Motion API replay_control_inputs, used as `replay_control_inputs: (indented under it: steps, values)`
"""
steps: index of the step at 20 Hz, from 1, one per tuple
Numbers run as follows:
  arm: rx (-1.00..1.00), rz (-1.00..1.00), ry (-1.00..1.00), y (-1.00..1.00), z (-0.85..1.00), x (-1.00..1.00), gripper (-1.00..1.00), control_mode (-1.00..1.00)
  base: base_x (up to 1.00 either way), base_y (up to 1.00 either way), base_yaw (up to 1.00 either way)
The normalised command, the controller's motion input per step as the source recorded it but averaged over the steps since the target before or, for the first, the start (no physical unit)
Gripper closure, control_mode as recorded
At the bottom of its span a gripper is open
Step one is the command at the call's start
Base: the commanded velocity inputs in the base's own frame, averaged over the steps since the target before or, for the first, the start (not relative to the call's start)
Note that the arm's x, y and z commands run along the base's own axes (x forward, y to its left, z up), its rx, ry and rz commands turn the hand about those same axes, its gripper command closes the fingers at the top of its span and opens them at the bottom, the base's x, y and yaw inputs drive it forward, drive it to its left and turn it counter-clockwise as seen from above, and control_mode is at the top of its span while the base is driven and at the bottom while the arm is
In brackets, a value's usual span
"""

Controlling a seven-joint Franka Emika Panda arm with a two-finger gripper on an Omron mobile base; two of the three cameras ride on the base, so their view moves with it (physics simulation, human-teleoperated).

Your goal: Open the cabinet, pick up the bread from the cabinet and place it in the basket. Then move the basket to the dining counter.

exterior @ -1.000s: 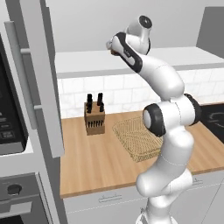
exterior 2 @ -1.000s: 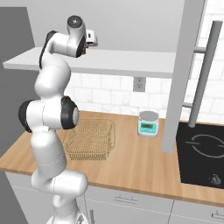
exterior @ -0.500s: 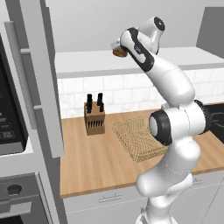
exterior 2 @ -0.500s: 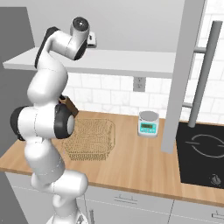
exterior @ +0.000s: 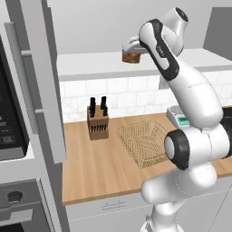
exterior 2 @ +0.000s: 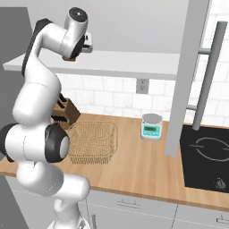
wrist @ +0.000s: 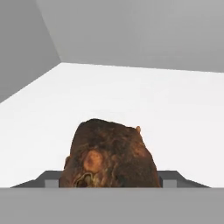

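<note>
Between the end effector [exterior: 129,50] fingers, bread [wrist: 109,155] stands upright.

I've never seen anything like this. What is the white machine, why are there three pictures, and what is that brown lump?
It is a robot arm in a computer-drawn kitchen. Two pictures come from cameras behind it, left and right; the third looks along its tool. The tool reaches into the open cabinet and the brown lump is the bread, held between its fingers above the white shelf. Below, on the wooden counter, sit the basket, a knife block and a small kitchen scale.
</note>
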Motion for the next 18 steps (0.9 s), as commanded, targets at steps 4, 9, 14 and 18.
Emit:
replay_control_inputs:
  steps: [4, 9, 14, 18]
  values:
    - [0.0, 0.05, 0.01, -0.03, 0.03, -1.0, 1.0, -1.0, 0.0, 0.0, 0.0]
    - [0.04, 0.06, -0.06, -0.02, 0.0, -1.0, 1.0, -1.0, 0.0, 0.0, 0.0]
    - [0.01, 0.01, 0.0, 0.0, -0.03, -1.0, 1.0, -1.0, 0.0, 0.0, 0.0]
    - [0.0, 0.0, 0.13, 0.0, -0.8, -1.0, 1.0, -1.0, 0.0, 0.0, 0.0]
